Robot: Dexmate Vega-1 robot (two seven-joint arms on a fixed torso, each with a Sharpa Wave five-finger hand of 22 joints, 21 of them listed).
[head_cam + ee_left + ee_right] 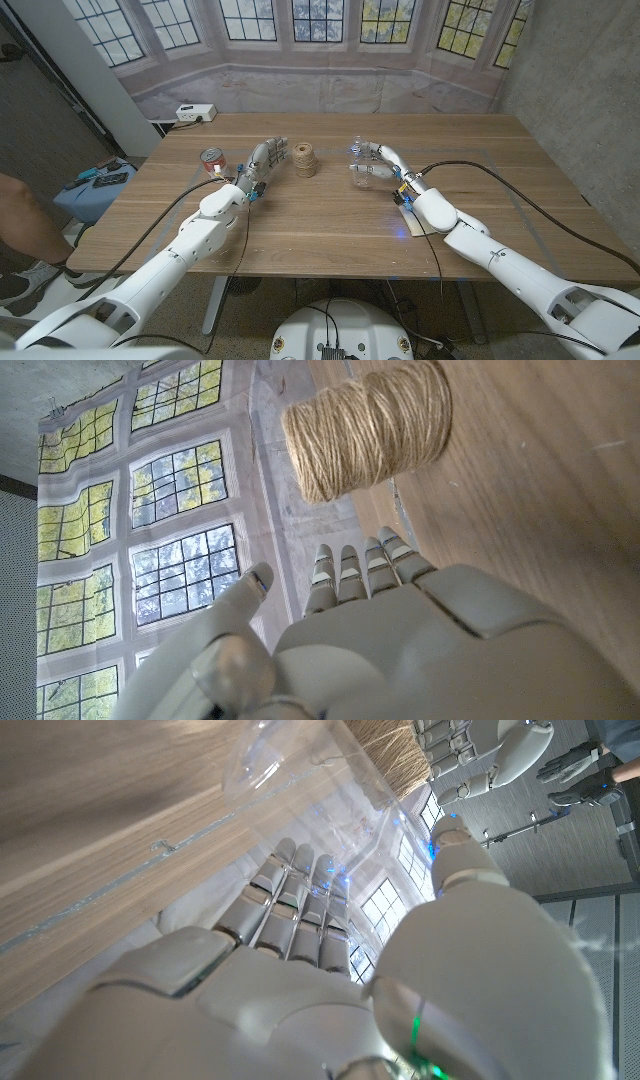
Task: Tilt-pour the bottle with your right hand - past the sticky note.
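**Right hand holds the clear bottle upright above the table**

Nearest the robot, a yellow sticky note [409, 222] lies on the wooden table [320, 235] under the right wrist, partly hidden by the arm. Just beyond it, the right hand [385, 165] is wrapped around a clear plastic bottle [362, 172], fingers on one side and thumb on the other. The bottle is upright, on the far side of the note from the robot. In the right wrist view the transparent bottle [300, 790] crosses in front of the fingers [290, 895] of the right hand [300, 990], with the thumb beside it.

Across from it, the left hand [258, 170] stands on its edge, holding nothing, its fingers straight and close together, the thumb apart. In the left wrist view the left hand [400, 650] reaches toward a spool of twine [368, 425], which stands close ahead of the fingertips [350, 555] but apart from them. In the head view the spool of twine [305, 159] sits between the two hands. A red can [212, 160] stands just left of the left hand.

At the far left corner a white power strip [195, 113] rests on the table's edge. A person's leg [25, 215] shows at the picture's left edge.
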